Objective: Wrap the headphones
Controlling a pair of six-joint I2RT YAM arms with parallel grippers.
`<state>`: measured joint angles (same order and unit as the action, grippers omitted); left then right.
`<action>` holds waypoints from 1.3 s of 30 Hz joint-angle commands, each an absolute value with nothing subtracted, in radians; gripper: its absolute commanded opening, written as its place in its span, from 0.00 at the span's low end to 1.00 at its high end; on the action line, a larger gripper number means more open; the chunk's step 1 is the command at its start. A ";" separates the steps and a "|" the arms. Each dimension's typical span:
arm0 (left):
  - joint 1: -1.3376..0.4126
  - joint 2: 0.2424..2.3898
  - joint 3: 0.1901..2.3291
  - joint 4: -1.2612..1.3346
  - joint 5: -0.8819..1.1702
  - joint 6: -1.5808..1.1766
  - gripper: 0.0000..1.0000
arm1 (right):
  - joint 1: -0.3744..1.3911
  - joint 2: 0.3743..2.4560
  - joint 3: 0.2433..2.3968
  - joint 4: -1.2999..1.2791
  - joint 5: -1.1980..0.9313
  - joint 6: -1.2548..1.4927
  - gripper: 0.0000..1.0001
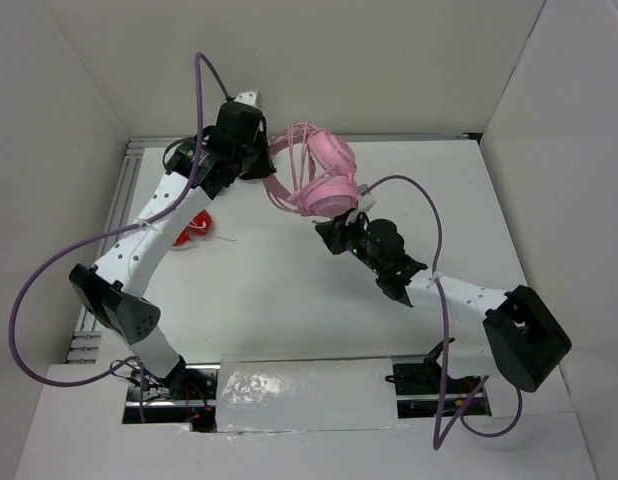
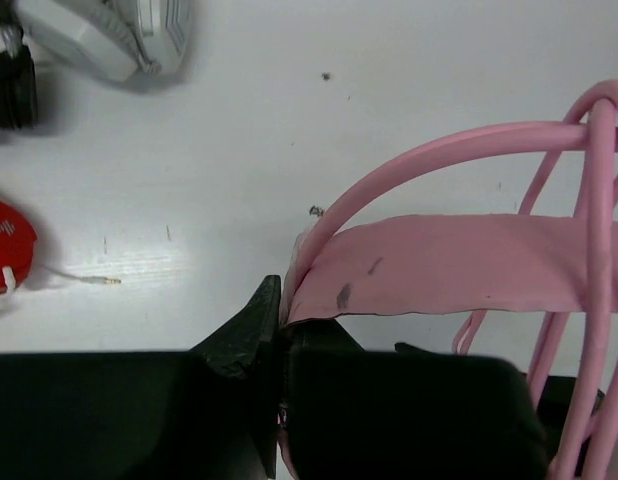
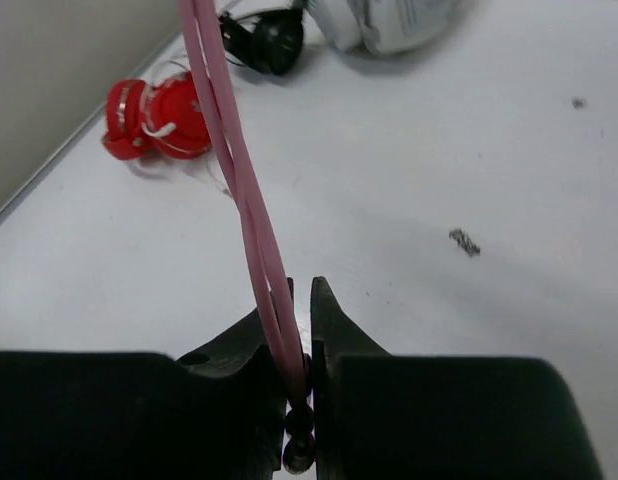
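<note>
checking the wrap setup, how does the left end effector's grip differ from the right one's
The left end effector pinches the wide, flat headband; the right end effector pinches thin cable strands. In the top view the left end effector sits at the far-left side of the headphones, the right end effector at their near side. Both are shut on that one pink set.

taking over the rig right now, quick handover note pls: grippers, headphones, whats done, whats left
Left gripper: shut on the headband, holding the pink headphones at the far middle of the table.
Right gripper: shut on the cable, two strands running taut toward the headphones.
Done: several cable loops cross the headband.
Left: wind on the stretch that the right gripper holds, then set the headphones down. I cannot tell how much cable remains.
</note>
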<state>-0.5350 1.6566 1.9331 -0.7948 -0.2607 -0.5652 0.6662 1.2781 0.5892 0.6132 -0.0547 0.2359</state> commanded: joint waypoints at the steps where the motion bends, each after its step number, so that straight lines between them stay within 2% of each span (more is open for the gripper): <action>1: -0.480 1.660 1.919 -0.663 -0.336 -0.805 0.00 | 0.712 1.299 0.610 0.563 0.075 0.319 0.01; 8: -0.433 1.664 1.894 -0.689 -0.307 -0.888 0.00 | 0.712 1.290 0.600 0.488 0.147 0.390 0.02; 12: -0.411 1.690 1.911 -0.733 -0.327 -0.940 0.00 | 0.712 1.302 0.606 0.475 0.088 0.405 0.02; 18: -0.353 1.707 1.915 -0.744 -0.223 -0.983 0.00 | 0.710 1.321 0.617 0.440 0.072 0.440 0.02; 22: -0.313 1.629 1.804 -0.617 -0.096 -0.956 0.00 | 0.709 1.240 0.598 0.440 0.083 0.403 0.02; 26: -0.276 1.468 1.585 -0.393 0.070 -0.930 0.00 | 0.689 1.200 0.643 0.367 0.107 0.433 0.00; 29: -0.316 1.431 1.592 -0.406 -0.045 -0.960 0.00 | 0.692 1.195 0.628 0.406 0.074 0.442 0.00; 31: -0.371 1.448 1.653 -0.463 -0.198 -0.945 0.00 | 0.695 1.201 0.640 0.384 0.092 0.430 0.00; 39: -0.410 1.561 1.691 -0.601 -0.377 -1.017 0.00 | 0.790 1.249 0.718 0.198 0.158 0.341 0.00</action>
<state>-0.4309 1.5234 1.6588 -0.6872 -0.2085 -0.8928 0.7383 1.2354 0.6754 0.3443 0.1146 0.3851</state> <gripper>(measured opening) 0.118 0.162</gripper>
